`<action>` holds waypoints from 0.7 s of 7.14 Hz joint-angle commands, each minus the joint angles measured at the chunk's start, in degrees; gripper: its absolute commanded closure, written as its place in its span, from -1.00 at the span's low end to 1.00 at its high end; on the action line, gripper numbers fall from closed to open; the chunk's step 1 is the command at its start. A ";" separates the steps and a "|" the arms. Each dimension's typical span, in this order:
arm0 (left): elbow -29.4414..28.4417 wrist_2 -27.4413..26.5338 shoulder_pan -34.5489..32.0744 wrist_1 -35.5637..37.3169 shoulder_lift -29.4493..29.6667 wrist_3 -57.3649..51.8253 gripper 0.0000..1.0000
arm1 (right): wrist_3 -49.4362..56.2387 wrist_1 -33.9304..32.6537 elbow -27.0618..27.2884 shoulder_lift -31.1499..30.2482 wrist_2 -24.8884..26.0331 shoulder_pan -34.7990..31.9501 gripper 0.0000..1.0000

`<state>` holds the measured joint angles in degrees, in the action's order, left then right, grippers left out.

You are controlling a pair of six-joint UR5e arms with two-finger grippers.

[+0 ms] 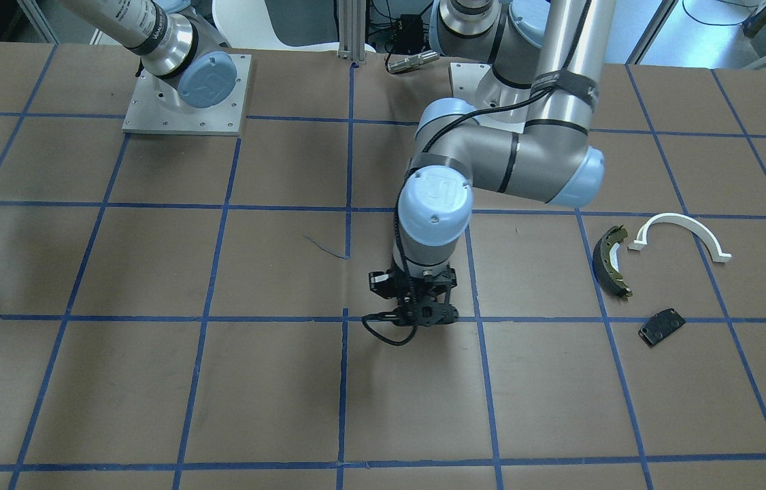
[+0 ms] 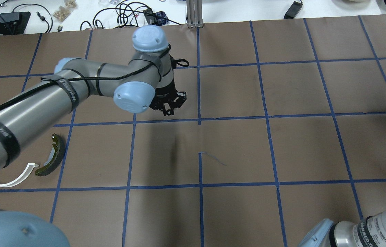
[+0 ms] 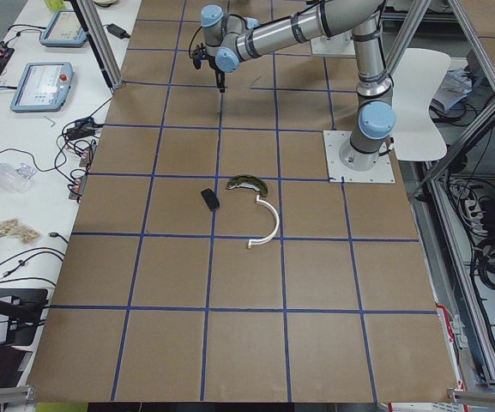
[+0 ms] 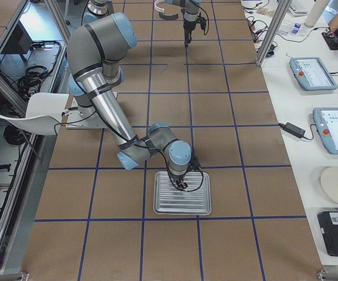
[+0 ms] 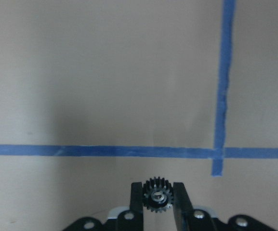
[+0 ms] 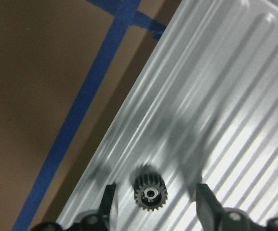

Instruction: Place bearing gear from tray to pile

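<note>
While the bearing gear (image 5: 158, 195) is off the tray (image 4: 169, 206), it has not reached the pile (image 1: 611, 262); I judge the task about half done, with carry and release left.

Front-facing view: the left end effector (image 1: 417, 316) hangs low over the desk (image 1: 152, 381), well apart from the pile. The white half-ring bracket (image 1: 686, 231) and black plate (image 1: 662, 327) lie near the brake shoe (image 2: 52, 156), none touching.

Overhead view: the left arm's forearm passes over the pile and hides the plate. I see no obstacle between end effector and pile.

Left wrist view: two fingers (image 5: 137, 197) are clamped on the gear above a blue tape crossing.

Right side view: the tray lies at the opposite end of the desk from the pile, with the right end effector (image 4: 180, 184) just above it.

Right wrist view: its jaws stand wide, either side of a second gear (image 6: 149, 192) lying flat on the ribbed tray, not touching it.

Judged risk: setting down onto the parts already in the pile.
</note>
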<state>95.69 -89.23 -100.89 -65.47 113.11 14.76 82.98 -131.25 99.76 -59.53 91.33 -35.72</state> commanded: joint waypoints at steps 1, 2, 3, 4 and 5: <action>0.46 -0.24 10.93 -3.78 -4.55 -7.61 1.00 | -0.36 -0.06 -0.09 -0.23 0.43 -0.22 0.48; 2.55 -0.68 15.15 -3.78 -5.70 -13.38 1.00 | -0.98 -0.06 -0.09 -0.23 0.43 -0.31 0.71; 5.18 -0.77 20.16 -3.00 -7.01 -19.88 1.00 | -1.50 -0.06 -0.09 -0.32 0.52 -0.49 0.80; 6.86 -0.77 26.56 -2.73 -7.37 -26.73 1.00 | -1.68 -0.06 -0.09 -0.41 0.52 -0.49 0.86; 7.83 -0.68 31.15 -2.56 -7.64 -30.98 1.00 | -1.68 -0.06 -0.18 -0.76 0.69 -0.58 0.86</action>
<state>101.88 -89.95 -76.07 -68.31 106.00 -9.82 81.45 -131.31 99.64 -59.97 91.87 -36.20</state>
